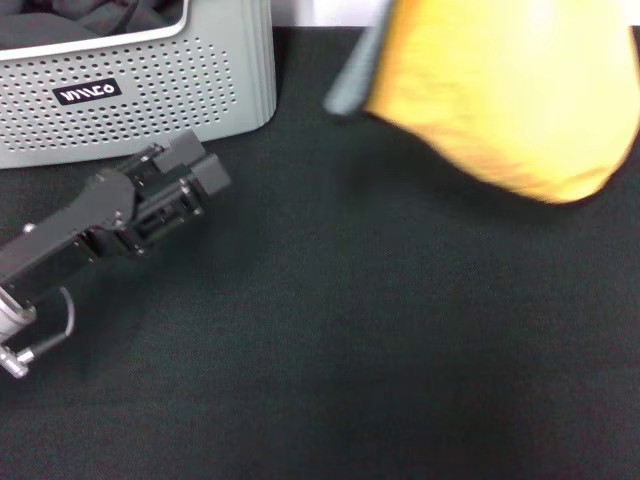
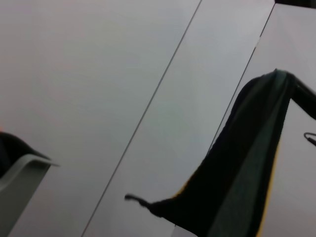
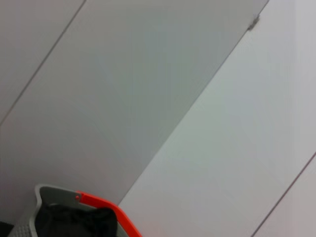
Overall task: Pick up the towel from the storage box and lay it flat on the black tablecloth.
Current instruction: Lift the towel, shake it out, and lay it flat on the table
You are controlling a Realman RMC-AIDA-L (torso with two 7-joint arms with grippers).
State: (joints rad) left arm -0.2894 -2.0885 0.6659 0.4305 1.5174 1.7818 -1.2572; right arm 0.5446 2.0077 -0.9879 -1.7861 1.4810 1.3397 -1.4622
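I judge the step in hand as transport: the towel (image 1: 510,100) is out of the storage box (image 1: 150,90) and hangs in the air over the far right part of the black tablecloth (image 1: 380,340), yellow-orange face toward the head camera, a grey strip showing along its near-left edge. Nothing of it touches the cloth yet as far as I can tell.

The right gripper's claw is closed on something; most likely it carries the towel from above, since the towel hangs from beyond the top of the head view. From the left wrist view the towel (image 2: 247,173) hangs as a dark draped fold with a thin yellow edge.

The left gripper (image 1: 195,175) is held well above the tablecloth, just in front of the storage box, its arm running back toward the near-left corner. Its fingers (image 1: 212,176) stand apart with nothing between them. The towel is well away from this claw, off to its right and higher.

Next move, in my judgement: bring the towel to the opening left gripper, drag the free edge out, then release so that it lies unfolded
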